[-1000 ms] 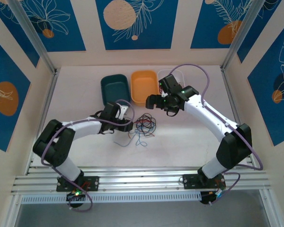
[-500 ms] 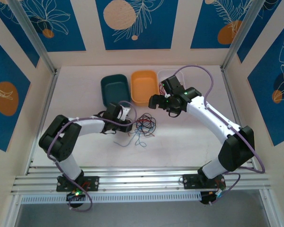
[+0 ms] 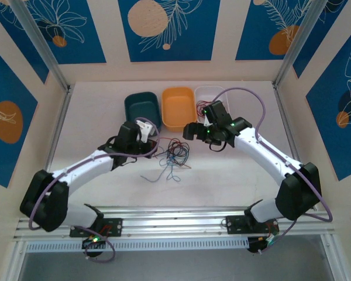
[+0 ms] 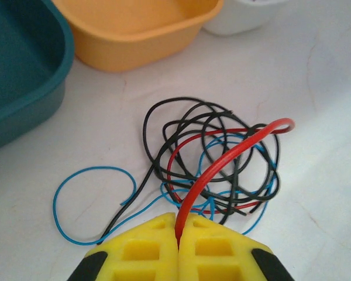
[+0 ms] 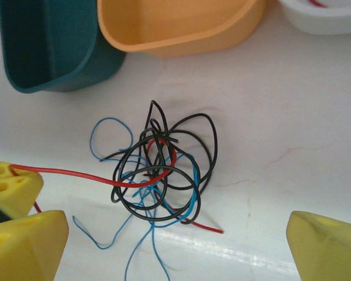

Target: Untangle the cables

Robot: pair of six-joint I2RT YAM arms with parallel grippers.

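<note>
Teal bin [image 3: 141,109], orange bin [image 3: 178,106], white bin [image 3: 207,89] form a row.

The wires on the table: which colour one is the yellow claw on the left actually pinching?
The red wire: it alone is clamped in the shut left gripper. The black wire and blue wire lie loose in the tangle.

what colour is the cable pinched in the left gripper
Red; the cable shows best in the left wrist view.

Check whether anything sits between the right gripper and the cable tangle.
Nothing visible does. The right gripper hangs open over the cables, with bare table around them. The left gripper, shut on the red cable, sits beside the tangle, close to one of the right gripper's fingers.
</note>
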